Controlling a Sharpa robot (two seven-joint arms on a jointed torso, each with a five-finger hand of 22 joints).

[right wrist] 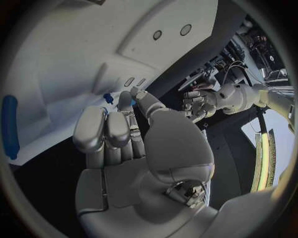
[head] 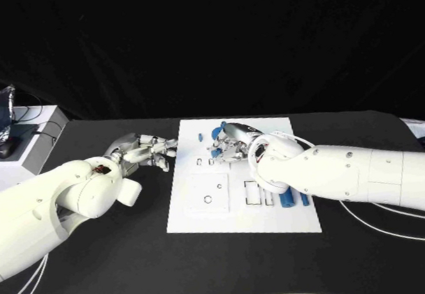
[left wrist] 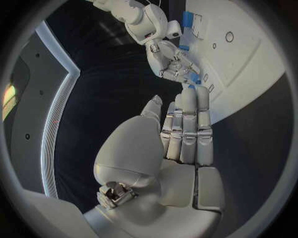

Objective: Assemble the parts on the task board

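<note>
Right hand (head: 235, 145) over the board (head: 211, 214), fingers (right wrist: 124, 106) pinching a blue part (right wrist: 109, 97); left hand (head: 144, 152) beside it, fingers straight, holding nothing; no readable writing.

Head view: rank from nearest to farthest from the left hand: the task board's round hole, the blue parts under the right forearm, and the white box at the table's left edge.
1. Round hole, on the task board, just right of the left hand.
2. Blue parts, at the board's right side.
3. White box, far left.
</note>
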